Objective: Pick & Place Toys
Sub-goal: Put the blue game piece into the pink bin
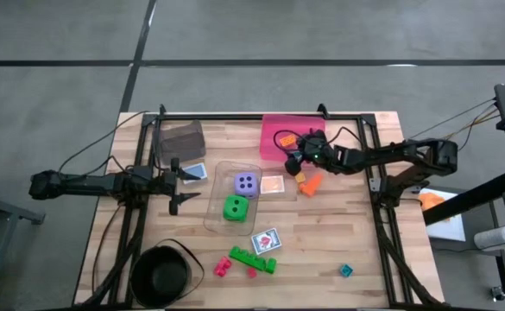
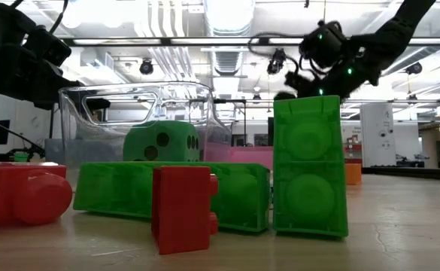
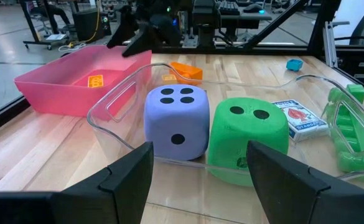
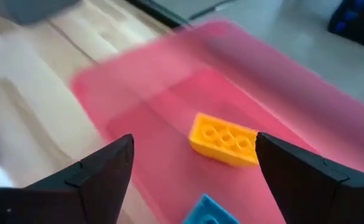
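A purple die (image 1: 245,182) and a green die (image 1: 235,207) lie in the clear bin (image 1: 220,173) at mid table; both also show in the left wrist view, purple (image 3: 175,121) and green (image 3: 247,137). An orange brick (image 4: 224,140) lies flat in the pink bin (image 1: 274,128), beside a blue piece (image 4: 210,211). My right gripper (image 1: 293,162) is open and empty above the pink bin's near edge; it also shows in its wrist view (image 4: 194,155). My left gripper (image 1: 186,188) is open and empty just left of the clear bin, pointing at the dice (image 3: 200,155).
On the table lie an orange brick (image 1: 308,181), a card (image 1: 272,185), a card box (image 1: 267,240), a green brick (image 1: 252,259), pink bricks (image 1: 224,266), and a teal brick (image 1: 345,270). A grey bin (image 1: 181,138) stands far left, a black bowl (image 1: 161,275) near left.
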You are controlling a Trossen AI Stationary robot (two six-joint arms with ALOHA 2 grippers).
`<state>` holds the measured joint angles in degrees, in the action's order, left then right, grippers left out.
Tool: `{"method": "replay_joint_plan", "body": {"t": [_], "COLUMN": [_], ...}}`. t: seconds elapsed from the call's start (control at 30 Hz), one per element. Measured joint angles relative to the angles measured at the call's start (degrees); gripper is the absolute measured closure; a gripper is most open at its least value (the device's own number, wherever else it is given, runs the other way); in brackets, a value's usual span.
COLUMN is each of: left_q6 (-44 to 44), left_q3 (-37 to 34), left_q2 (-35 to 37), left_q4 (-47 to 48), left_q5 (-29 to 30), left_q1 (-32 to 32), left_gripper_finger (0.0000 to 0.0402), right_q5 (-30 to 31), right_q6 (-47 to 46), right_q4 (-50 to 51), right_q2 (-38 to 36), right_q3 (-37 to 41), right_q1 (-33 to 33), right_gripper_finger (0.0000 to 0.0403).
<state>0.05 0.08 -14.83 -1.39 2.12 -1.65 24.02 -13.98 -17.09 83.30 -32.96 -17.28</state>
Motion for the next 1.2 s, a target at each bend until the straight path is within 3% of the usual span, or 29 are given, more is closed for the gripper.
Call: {"method": "replay_joint_plan", "body": {"t": [0.4,0.63,0.93,1.2], "left_q6": [0.0,0.0,0.0,0.0], "left_q3": [0.0,0.0,0.0,0.0], "left_q2": [0.0,0.0,0.0,0.0], "left_q4": [0.0,0.1,0.2,0.2], "left_q5": [0.0,0.0,0.0,0.0], "left_q1": [0.0,0.0,0.0,0.0], "left_gripper_finger": [0.0144,0.0144,0.0144,0.0144], "right_q5": [-1.4,-4.5,-4.6,-4.6], "right_q6": [2.4,-0.1,-8.8,-20.1], "right_q4": [0.3,6.0,18.1,28.7], "right_q2": [-7.5,-11.8,-15.3,-13.7], "right_q3": [-2.1,-2.1,-2.3,-5.5], "right_q1": [6.9,11.9,22.8,32.4], "right_gripper_finger": [0.0068,0.0069,0.0069,0.0069]}}
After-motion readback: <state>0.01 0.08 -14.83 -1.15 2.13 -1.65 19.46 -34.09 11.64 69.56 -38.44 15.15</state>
